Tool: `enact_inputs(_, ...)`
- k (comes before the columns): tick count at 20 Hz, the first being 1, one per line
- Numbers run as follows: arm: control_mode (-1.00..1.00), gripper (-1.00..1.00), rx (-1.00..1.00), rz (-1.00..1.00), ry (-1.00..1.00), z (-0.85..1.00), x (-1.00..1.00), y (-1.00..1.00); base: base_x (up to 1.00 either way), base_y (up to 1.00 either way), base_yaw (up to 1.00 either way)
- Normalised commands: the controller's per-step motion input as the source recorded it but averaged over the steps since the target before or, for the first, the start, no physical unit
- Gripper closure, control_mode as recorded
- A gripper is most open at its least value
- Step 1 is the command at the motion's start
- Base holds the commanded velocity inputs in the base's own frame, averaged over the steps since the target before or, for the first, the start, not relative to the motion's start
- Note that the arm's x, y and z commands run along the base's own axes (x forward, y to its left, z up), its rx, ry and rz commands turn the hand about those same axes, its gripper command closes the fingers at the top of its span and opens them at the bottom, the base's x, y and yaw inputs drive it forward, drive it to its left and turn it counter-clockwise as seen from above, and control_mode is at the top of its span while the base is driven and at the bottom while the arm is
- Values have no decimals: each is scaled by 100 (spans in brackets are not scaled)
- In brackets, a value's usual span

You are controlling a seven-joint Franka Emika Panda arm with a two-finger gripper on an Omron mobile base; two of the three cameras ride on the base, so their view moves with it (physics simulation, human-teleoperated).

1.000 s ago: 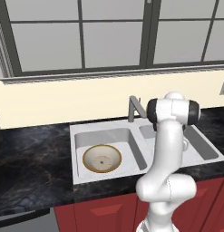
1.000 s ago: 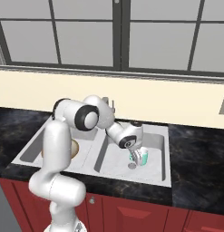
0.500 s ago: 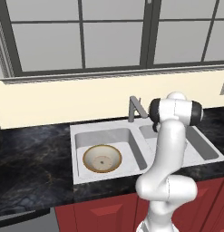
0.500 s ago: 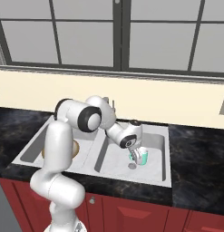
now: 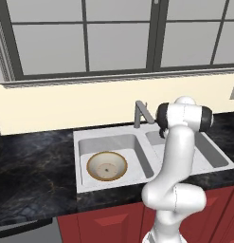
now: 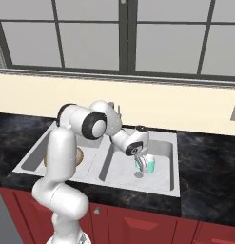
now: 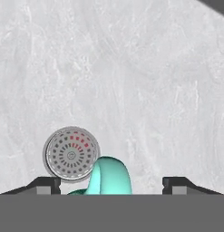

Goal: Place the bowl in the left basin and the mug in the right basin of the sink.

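Standing beside the drain (image 7: 71,153) in the right basin (image 6: 161,171), the mug (image 6: 148,165) sits between the gripper's (image 7: 111,183) spread-apart fingers; the bowl (image 5: 107,166) occupies the left basin (image 5: 132,143).

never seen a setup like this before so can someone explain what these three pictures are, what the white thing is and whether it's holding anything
The white thing is a robot arm in a computer-drawn kitchen. Two pictures come from cameras behind it, one on each side, looking down at a double sink. The third comes from a camera on its hand, looking along the gripper at the sink floor.

A cream bowl lies in the left basin. A teal mug stands in the right basin, next to its round drain.

In the hand view the two dark fingertips stand wide apart on either side of the mug's handle, so nothing looks gripped.
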Motion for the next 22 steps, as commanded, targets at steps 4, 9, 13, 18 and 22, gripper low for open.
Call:
enact_inputs(4, -100, -100, -2, 0, 0, 17, -5, 0, 0, 0, 0)
enact_inputs(9, -100, -100, -9, -1, 0, 54, -18, 1, 0, 0, 0)
enact_inputs(13, -100, -100, -12, -3, 0, 66, -13, 11, 0, 0, 0)
enact_inputs(18, -100, -100, -9, -6, -1, 64, -14, 16, 0, 0, 0)
enact_inputs(22, -100, -100, -1, -6, -4, 64, -31, 10, 0, 0, 0)
